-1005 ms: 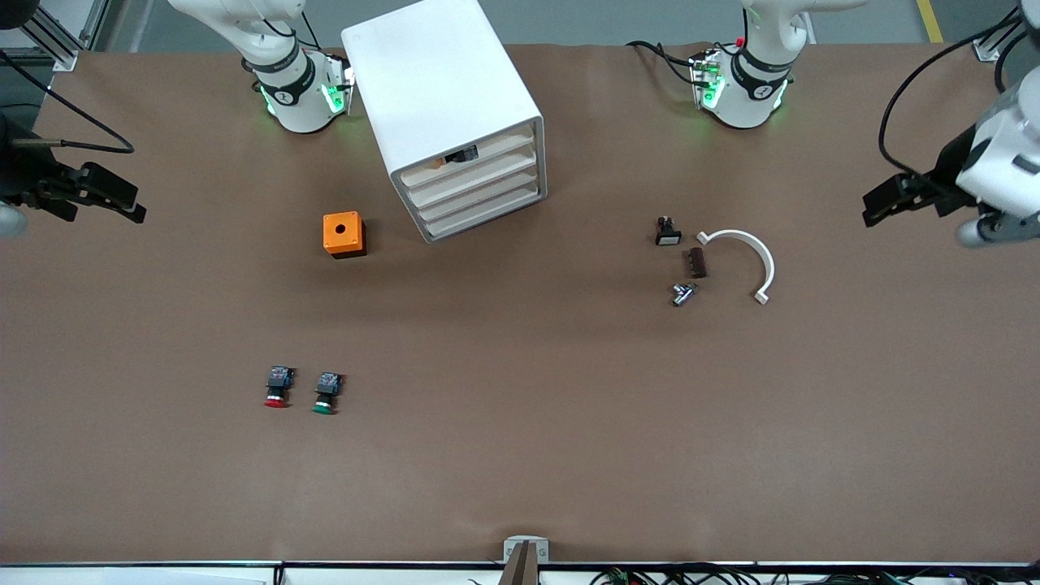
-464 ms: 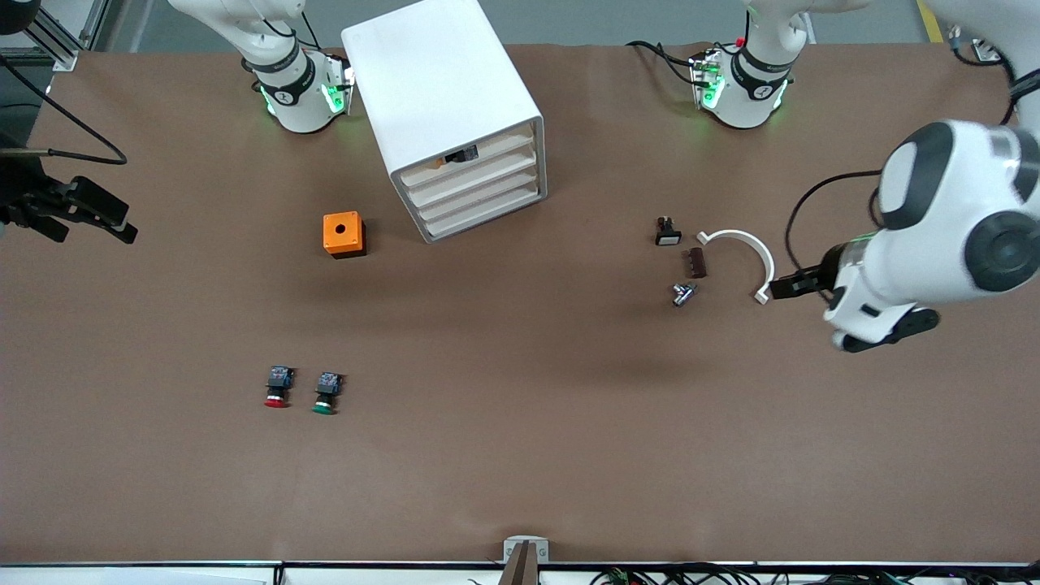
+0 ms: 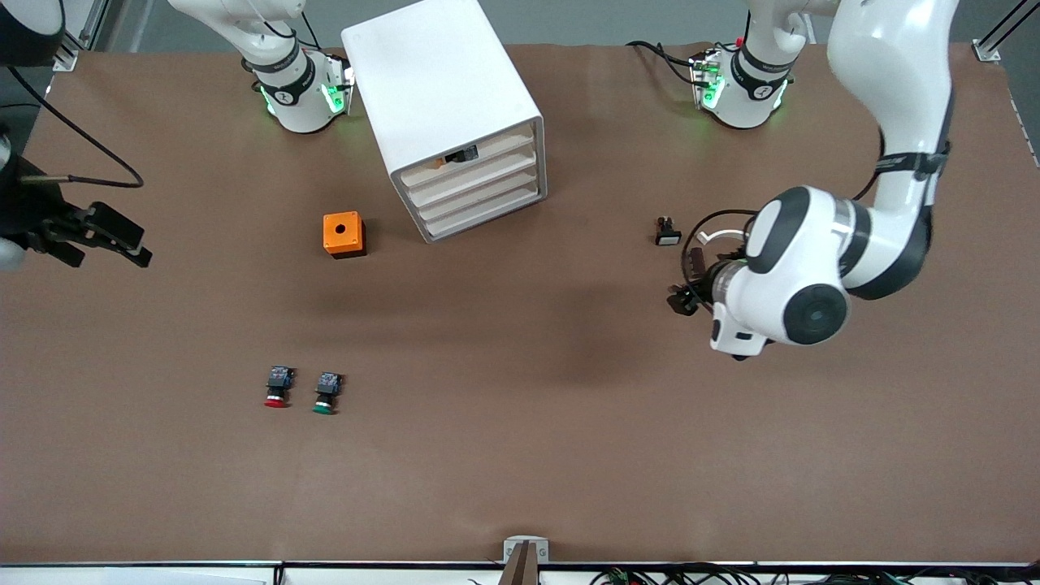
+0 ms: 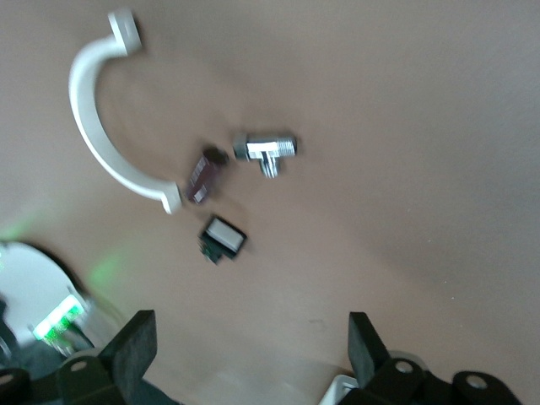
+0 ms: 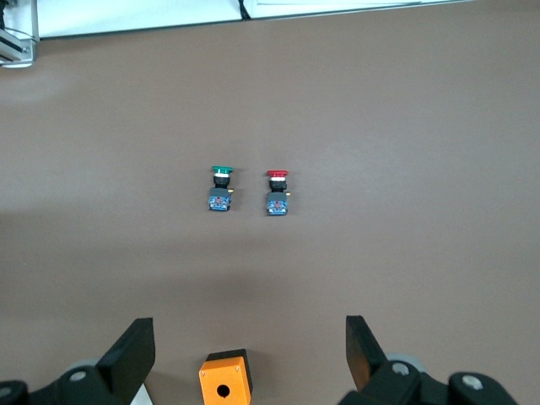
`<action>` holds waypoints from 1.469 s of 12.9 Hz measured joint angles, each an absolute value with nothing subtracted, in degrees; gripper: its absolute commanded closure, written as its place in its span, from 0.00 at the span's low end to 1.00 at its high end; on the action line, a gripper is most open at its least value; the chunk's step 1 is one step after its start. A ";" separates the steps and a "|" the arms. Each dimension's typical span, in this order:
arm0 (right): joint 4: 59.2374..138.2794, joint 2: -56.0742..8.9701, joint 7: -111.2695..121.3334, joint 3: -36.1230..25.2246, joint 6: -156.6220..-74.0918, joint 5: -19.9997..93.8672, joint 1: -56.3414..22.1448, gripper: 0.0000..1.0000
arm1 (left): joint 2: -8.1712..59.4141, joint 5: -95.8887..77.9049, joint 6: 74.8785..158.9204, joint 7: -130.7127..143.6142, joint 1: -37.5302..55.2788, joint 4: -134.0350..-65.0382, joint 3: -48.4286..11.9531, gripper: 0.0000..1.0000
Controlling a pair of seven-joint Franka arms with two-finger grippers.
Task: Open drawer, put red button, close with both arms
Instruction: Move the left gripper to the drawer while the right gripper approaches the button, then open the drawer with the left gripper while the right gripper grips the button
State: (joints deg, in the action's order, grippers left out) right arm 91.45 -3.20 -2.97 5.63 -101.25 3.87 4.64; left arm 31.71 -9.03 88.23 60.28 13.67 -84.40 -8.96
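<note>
Since the drawer (image 3: pixel 470 173) is shut and the red button (image 3: pixel 277 387) waits on the worktop, both my jaws hang wide open, holding nothing.

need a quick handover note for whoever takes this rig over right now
Left gripper: open, empty, over the small parts (white curved bracket, metal fitting) toward the left arm's end.
Right gripper: open, empty, over the table's edge at the right arm's end.
White four-drawer cabinet: all drawers shut.
Red-capped push button: on the table beside the green-capped one, nearer the front camera than the orange cube.
Done: nothing. Left: open drawer, place button, close.
</note>
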 measured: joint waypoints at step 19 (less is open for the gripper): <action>92.13 -39.79 -3.07 5.60 -127.69 7.91 5.04 0.00 | 46.49 -54.93 90.15 136.15 28.90 -82.46 -9.02 0.05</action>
